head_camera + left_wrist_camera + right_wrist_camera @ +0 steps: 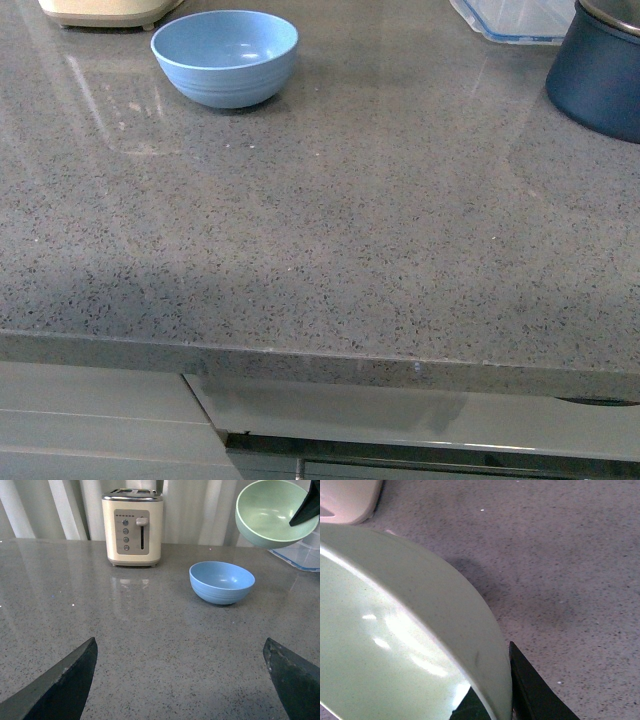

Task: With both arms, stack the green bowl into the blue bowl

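Hanging in the air above the grey speckled counter [330, 260], the green bowl [267, 517] is tilted so its opening shows in the left wrist view. It is up and to one side of the blue bowl [225, 57] and not touching it. The right gripper [304, 511] has it by the rim. In the right wrist view one dark finger lies against the outer wall and the other sits inside, so the jaws are closed on the thin edge.

The blue bowl stands upright and empty on the counter, well back from the front edge and toward the left in the front view. A cream toaster [132, 527] stands near it on the far side. A clear plastic container [515, 20] and a dark navy pot [600, 75] sit further right, apart from the bowl.

The left gripper [179, 645] is low over bare counter, short of the blue bowl. Its two dark fingers [60, 685] are spread wide with nothing between them. Neither arm shows in the front view.
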`<state>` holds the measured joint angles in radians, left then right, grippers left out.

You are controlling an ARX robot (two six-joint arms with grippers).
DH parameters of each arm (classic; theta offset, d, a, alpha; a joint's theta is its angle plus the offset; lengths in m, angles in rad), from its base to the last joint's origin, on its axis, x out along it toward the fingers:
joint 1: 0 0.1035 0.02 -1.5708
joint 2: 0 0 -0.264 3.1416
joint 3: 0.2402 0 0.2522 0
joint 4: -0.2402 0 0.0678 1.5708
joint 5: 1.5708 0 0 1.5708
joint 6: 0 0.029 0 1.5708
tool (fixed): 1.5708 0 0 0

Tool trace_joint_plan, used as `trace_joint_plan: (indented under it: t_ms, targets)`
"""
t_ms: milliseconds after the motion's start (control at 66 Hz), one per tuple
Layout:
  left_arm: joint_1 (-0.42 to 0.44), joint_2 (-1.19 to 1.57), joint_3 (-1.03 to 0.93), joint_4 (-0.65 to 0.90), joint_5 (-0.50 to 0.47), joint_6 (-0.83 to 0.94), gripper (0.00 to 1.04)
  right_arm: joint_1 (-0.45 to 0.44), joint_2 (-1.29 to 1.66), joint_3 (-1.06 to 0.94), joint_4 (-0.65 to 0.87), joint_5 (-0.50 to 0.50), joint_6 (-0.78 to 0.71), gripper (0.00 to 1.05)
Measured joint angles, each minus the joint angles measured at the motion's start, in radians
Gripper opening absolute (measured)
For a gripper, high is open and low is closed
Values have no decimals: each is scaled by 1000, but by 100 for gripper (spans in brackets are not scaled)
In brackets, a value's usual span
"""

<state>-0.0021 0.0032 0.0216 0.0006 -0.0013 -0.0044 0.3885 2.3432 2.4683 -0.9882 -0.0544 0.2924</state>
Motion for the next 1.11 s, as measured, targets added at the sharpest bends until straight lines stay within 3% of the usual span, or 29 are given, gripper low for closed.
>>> trace_joint_plan:
  t_ms: [545,924,1106]
  targets:
    - [0,0,0,0,0,0,98,99,89,61,-10,1,-24,1]
    - [0,0,0,0,0,0,98,103,278,352,-149,8,-47,1]
    - [0,0,0,0,0,0,98,103,316,398,-151,8,-54,1]
